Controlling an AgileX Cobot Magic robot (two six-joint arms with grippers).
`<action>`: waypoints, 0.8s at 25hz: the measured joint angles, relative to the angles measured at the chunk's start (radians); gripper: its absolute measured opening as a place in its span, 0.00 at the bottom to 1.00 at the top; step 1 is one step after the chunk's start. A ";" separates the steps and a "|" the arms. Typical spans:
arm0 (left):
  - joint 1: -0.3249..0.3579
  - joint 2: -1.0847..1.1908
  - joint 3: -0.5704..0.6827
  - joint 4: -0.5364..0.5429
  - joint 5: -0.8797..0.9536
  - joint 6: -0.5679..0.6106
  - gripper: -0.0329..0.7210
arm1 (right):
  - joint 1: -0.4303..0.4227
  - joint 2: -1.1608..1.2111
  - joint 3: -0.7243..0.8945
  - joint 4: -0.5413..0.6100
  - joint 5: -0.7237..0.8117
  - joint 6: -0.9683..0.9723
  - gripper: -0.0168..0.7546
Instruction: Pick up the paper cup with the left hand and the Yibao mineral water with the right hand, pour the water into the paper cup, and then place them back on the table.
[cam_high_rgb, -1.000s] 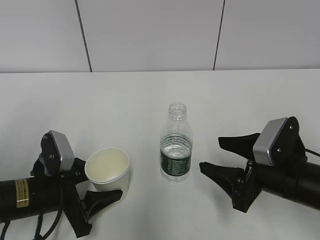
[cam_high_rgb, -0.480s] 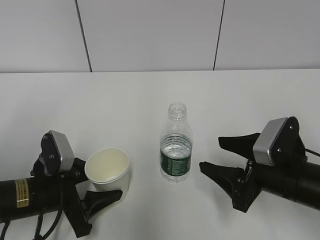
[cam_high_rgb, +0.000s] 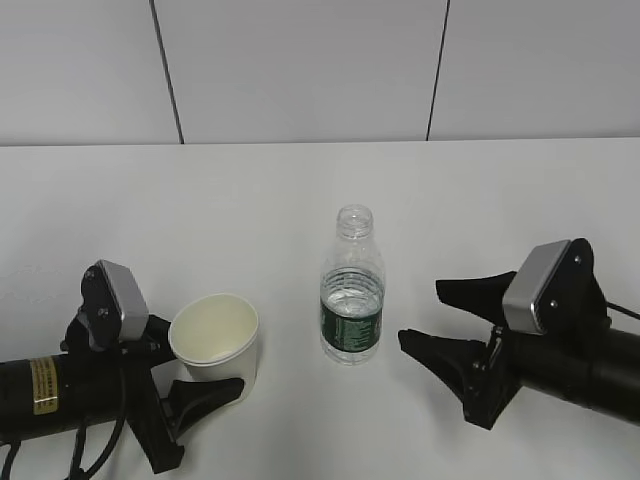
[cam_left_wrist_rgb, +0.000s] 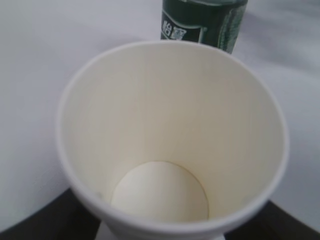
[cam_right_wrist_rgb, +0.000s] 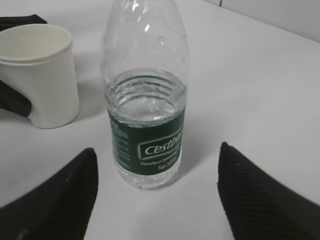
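The cream paper cup (cam_high_rgb: 215, 340) stands on the white table (cam_high_rgb: 300, 190), empty, between the fingers of my left gripper (cam_high_rgb: 232, 360). In the left wrist view the cup (cam_left_wrist_rgb: 170, 140) fills the frame, and black fingers (cam_left_wrist_rgb: 35, 225) press against its lower sides; the left gripper (cam_left_wrist_rgb: 160, 222) is shut on it. The Yibao mineral water (cam_high_rgb: 352, 290), a clear capless bottle with a green label, stands upright right of the cup. My right gripper (cam_high_rgb: 420, 313) is open, its tips just short of the bottle. In the right wrist view the bottle (cam_right_wrist_rgb: 145, 115) sits centred ahead of the right gripper (cam_right_wrist_rgb: 156, 150).
A grey panelled wall (cam_high_rgb: 300, 70) rises behind the table's far edge. In the right wrist view the cup (cam_right_wrist_rgb: 42, 75) stands left of the bottle with a small gap between them.
The right arm has edged slightly left and down toward the bottle. The left arm, cup and bottle have not moved.
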 joint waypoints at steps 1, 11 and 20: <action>0.000 0.000 0.000 0.000 0.000 0.000 0.66 | 0.000 0.010 0.000 0.000 0.000 0.000 0.73; 0.000 0.000 0.000 -0.001 0.000 0.000 0.66 | 0.000 0.078 -0.002 0.002 0.000 0.000 0.73; 0.000 0.000 0.000 -0.012 0.000 0.000 0.66 | 0.002 0.078 -0.034 -0.032 0.000 0.000 0.73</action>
